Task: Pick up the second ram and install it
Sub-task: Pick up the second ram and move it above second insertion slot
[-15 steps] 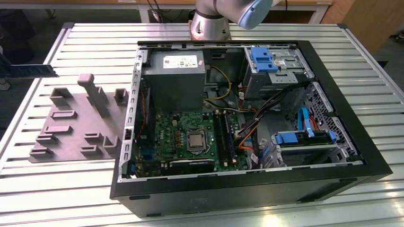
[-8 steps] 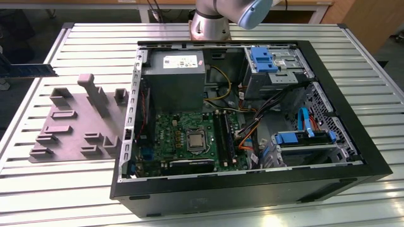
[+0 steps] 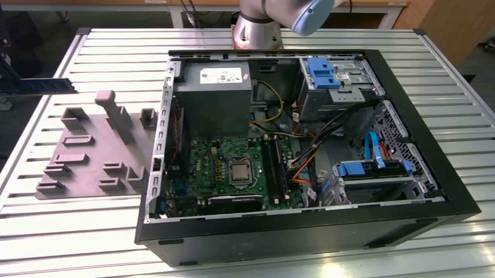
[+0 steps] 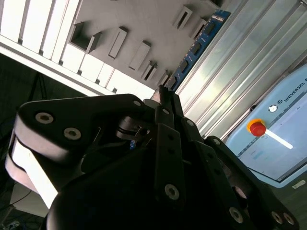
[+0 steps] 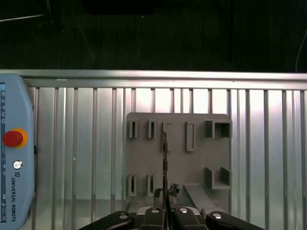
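My gripper (image 5: pixel 164 192) is shut on the second ram (image 5: pixel 164 158), a thin dark stick seen edge-on in the first wrist view, hanging above the grey moulded tray (image 5: pixel 196 163). In the second wrist view the ram (image 4: pixel 199 45) shows as a blue strip with black chips reaching out from the fingertips (image 4: pixel 163 96). In the exterior view the ram (image 3: pixel 43 86) pokes in level from the exterior view's left edge, above and beyond the tray (image 3: pixel 93 156). The motherboard's long black slots (image 3: pixel 275 168) lie inside the open computer case (image 3: pixel 309 231), to the exterior view's right of the tray.
The case's tall black walls (image 3: pixel 155 174) stand between the tray and the motherboard. Inside are a grey power supply (image 3: pixel 213 87), loose cables (image 3: pixel 309 156) and blue drive brackets (image 3: pixel 371 168). A teach pendant (image 5: pixel 14 153) with a red button lies on the slatted table (image 5: pixel 268 143).
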Available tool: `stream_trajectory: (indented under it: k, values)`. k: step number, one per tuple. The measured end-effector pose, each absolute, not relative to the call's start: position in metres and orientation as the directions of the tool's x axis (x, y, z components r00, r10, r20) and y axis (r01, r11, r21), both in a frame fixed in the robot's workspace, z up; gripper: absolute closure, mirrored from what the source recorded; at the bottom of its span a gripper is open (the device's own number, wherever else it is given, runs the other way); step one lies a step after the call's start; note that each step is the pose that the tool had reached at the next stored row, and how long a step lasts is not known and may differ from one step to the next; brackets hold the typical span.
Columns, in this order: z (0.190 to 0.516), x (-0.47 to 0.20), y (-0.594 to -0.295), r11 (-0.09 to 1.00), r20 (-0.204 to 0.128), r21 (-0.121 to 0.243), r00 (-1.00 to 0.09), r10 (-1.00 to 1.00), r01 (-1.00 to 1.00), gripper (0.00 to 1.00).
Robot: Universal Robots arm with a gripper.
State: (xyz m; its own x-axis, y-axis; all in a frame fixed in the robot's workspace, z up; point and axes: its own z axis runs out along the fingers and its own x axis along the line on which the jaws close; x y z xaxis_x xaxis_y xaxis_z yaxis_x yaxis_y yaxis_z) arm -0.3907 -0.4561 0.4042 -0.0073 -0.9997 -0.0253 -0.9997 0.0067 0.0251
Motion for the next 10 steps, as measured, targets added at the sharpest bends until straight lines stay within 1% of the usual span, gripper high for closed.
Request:
stream_trajectory:
  k: [10]
  values:
    - [0.404, -0.376, -0.456, 0.007, -0.025, 0.025, -0.007, -1.000, -1.000, 0.86]
